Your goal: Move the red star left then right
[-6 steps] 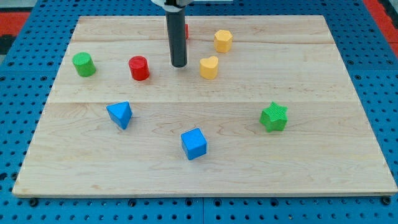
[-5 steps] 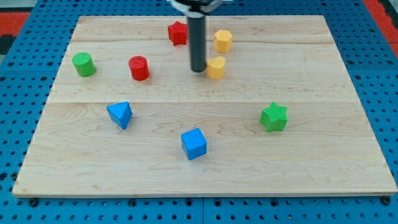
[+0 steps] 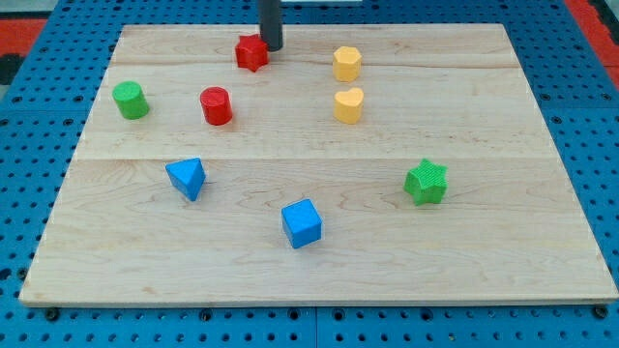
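The red star (image 3: 251, 52) lies near the view's top edge of the wooden board (image 3: 503, 261), left of centre. My tip (image 3: 272, 47) stands right against the star's right side, touching or nearly touching it. The dark rod rises out of the view's top. A red cylinder (image 3: 216, 105) sits below and left of the star.
A green cylinder (image 3: 130, 100) is at the left. A yellow hexagon (image 3: 347, 63) and a yellow heart (image 3: 349, 104) lie right of the star. A blue triangle (image 3: 187, 178), a blue cube (image 3: 302, 223) and a green star (image 3: 426, 182) lie lower down.
My tip has moved from beside the yellow heart up to the red star's right side. The red star has slid left. The yellow heart has shifted slightly right.
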